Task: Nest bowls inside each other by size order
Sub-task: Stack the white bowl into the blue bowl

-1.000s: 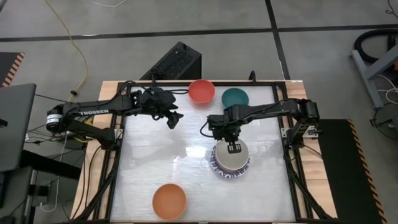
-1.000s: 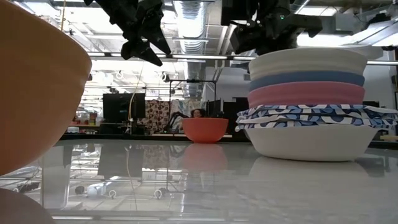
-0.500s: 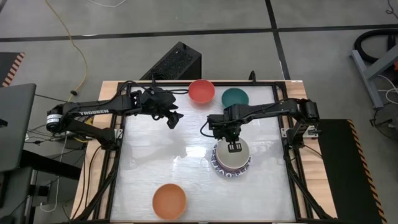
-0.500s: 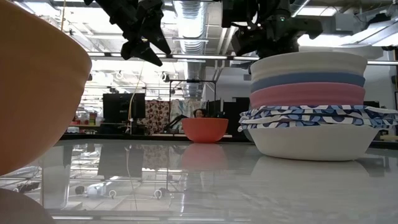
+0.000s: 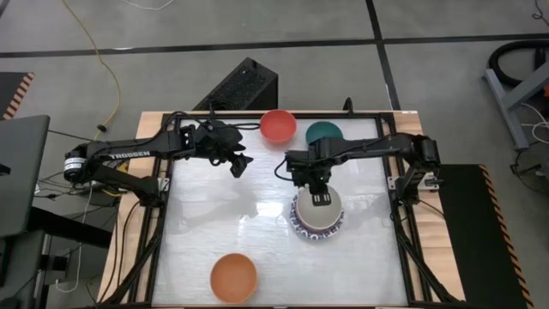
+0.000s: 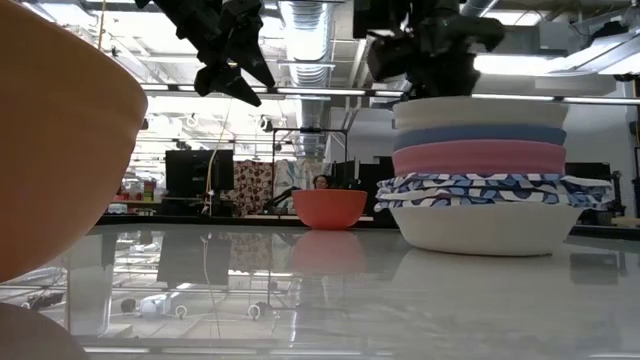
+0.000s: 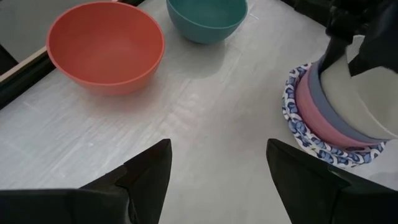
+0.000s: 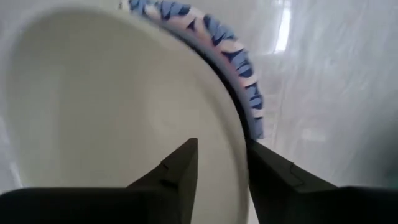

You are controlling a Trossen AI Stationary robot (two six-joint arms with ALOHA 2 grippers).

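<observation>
A stack of bowls (image 5: 318, 216) stands right of the table's middle. From top to bottom it holds a cream bowl (image 6: 480, 110), a blue bowl (image 6: 480, 134), a pink bowl (image 6: 478, 158) and blue-and-white patterned bowls (image 6: 480, 188). My right gripper (image 8: 221, 165) points down over the stack, open, with one finger inside the cream bowl's rim (image 8: 239, 134) and one outside. A red bowl (image 5: 278, 125) and a teal bowl (image 5: 323, 134) stand at the far edge. An orange bowl (image 5: 233, 276) stands at the near edge. My left gripper (image 5: 239, 165) hangs open above the table's far left part. My right gripper stands astride the cream bowl's rim (image 8: 242, 149) from above, one finger inside and one outside, with a gap between them. Whether either finger touches the rim, I cannot tell. The bowl sits nested in the stack.
A bare white tabletop (image 5: 223, 215) lies between the stack and the orange bowl. A black frame (image 5: 403, 240) runs along the table's edges. A black box (image 5: 244, 86) stands just beyond the far edge.
My right gripper has opened over the stack. The cream bowl now sits lower in the blue bowl than before, and the whole stack has slid a little toward the far edge.
</observation>
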